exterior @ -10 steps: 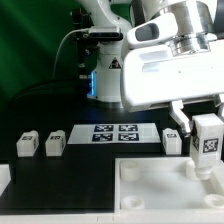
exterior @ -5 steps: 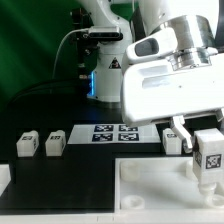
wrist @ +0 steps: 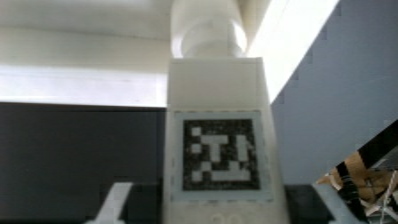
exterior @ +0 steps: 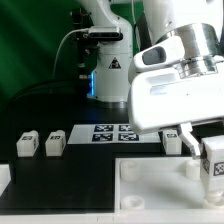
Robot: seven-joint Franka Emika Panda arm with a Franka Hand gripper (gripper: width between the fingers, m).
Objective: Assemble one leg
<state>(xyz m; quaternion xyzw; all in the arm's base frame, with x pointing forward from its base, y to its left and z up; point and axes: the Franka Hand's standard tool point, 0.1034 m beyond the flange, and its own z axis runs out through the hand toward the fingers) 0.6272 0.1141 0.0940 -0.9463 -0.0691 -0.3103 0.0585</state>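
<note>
My gripper (exterior: pixel 211 152) is shut on one leg (exterior: pixel 214 162), a white block with a black-and-white tag, and holds it upright over the right side of the large white panel (exterior: pixel 150 186). In the wrist view the leg (wrist: pixel 217 110) fills the middle, tag facing the camera, with a round peg at its far end above the panel (wrist: pixel 71 85). The gripper (wrist: pixel 217 208) clamps its near end, and one finger (wrist: pixel 121 200) shows on each side of it. Three more legs lie on the black table: two at the exterior view's left (exterior: pixel 26 144) (exterior: pixel 55 143) and one at the right (exterior: pixel 172 140).
The marker board (exterior: pixel 113 132) lies flat on the table behind the panel. The robot's base (exterior: pixel 108 70) stands at the back with a cable running to the left. The arm's white body hides the table's right rear.
The gripper with the leg has moved down and toward the exterior view's right, closer to the panel. The other legs have not moved.
</note>
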